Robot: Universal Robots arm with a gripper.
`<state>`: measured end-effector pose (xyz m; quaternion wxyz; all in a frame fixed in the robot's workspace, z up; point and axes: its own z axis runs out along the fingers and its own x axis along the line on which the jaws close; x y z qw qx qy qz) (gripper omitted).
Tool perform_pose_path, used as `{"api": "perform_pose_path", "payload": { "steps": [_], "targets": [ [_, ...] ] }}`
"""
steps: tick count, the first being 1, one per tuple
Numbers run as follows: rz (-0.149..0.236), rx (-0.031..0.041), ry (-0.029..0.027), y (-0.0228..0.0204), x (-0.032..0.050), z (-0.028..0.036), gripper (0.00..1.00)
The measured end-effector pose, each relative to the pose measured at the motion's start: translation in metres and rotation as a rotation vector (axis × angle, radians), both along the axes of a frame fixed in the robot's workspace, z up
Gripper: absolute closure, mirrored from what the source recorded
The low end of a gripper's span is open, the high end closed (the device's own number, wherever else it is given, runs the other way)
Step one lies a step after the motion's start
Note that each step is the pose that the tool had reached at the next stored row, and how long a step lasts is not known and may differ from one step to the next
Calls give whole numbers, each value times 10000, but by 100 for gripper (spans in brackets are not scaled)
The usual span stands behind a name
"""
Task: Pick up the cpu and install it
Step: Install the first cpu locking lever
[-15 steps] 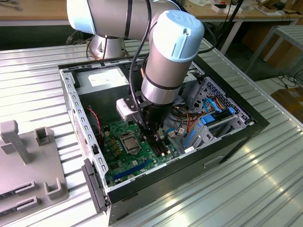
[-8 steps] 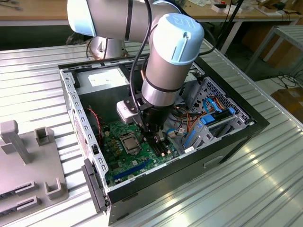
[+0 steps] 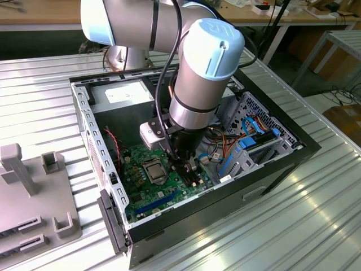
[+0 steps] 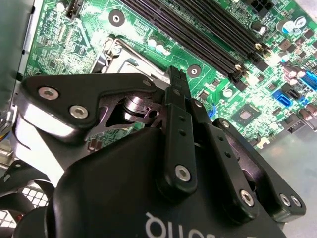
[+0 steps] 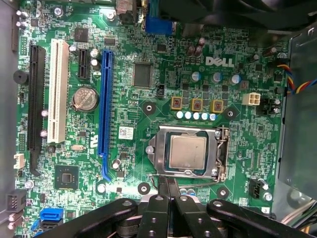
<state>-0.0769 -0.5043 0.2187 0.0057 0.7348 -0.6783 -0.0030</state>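
1. Just beside the socket's edge, the gripper (image 5: pixel 167 191) hangs low over the motherboard (image 5: pixel 124 163); its two fingers are pressed together with nothing between them, so it carries no part.
2. Next comes the socket (image 5: pixel 190 151), where the cpu (image 5: pixel 187 152) lies flat inside the metal frame, its silver top facing up. It looks seated, so I judge that the placing is done.
3. Farther off, the open computer case (image 3: pixel 276 169) lies on its side on the metal table (image 3: pixel 316 226), which leaves the board reachable from above.
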Motion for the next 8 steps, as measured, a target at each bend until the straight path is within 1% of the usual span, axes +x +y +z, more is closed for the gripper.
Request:
{"api": "perform_pose_path", "payload": {
  "steps": [8],
  "targets": [
    [0,3,-1,-6,4,-41,89]
  ]
}}
